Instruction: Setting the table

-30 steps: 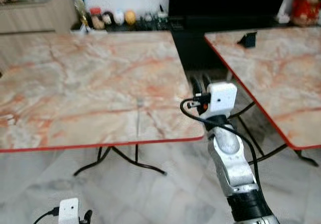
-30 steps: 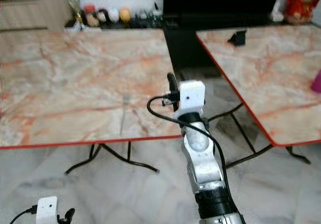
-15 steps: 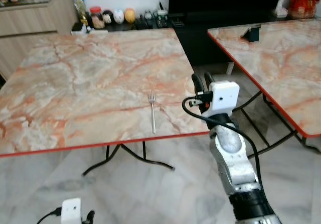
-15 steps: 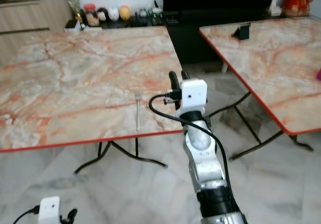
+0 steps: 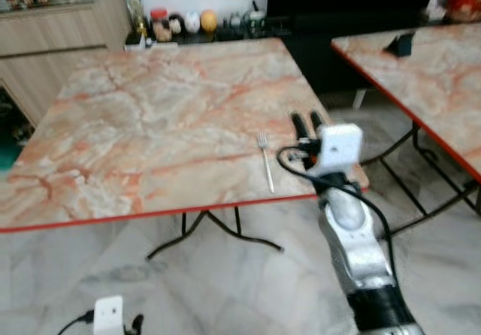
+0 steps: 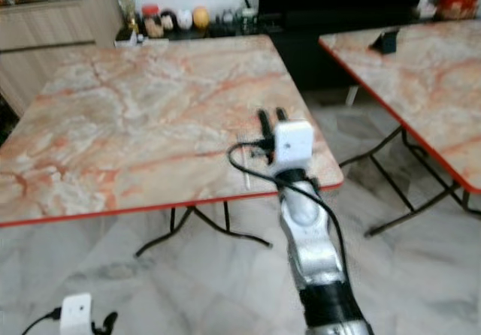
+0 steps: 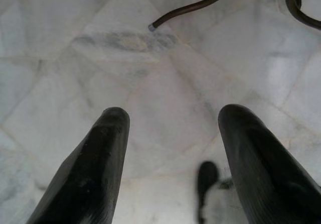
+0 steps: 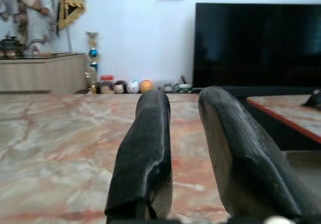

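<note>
Two square tables with glossy marble-patterned tops, pinkish-orange veins on cream and thin red edging, stand on dark bent-metal legs over a pale grey marble-tile floor (image 5: 90, 275). On the near table (image 5: 150, 125) lies one slim metal fork (image 5: 266, 166), near the front edge toward the right corner, tines pointing away from the robot. The right gripper (image 5: 307, 122) is raised over that corner, just right of the fork, its two long black fingers (image 8: 145, 148) slightly parted with nothing between them; a white box and a looped black cable sit on the silver wrist behind. The left gripper (image 7: 170, 153) hangs low above the floor, its tapered fingers spread wide and empty, a curved table leg (image 7: 193, 5) beyond. The second table (image 5: 428, 79) to the right carries one small dark object (image 5: 400, 44). Behind are a wooden cabinet (image 5: 60, 34), a row of small jars and round ornaments (image 5: 180, 24) on a low shelf, and a large black screen (image 8: 256, 43).
</note>
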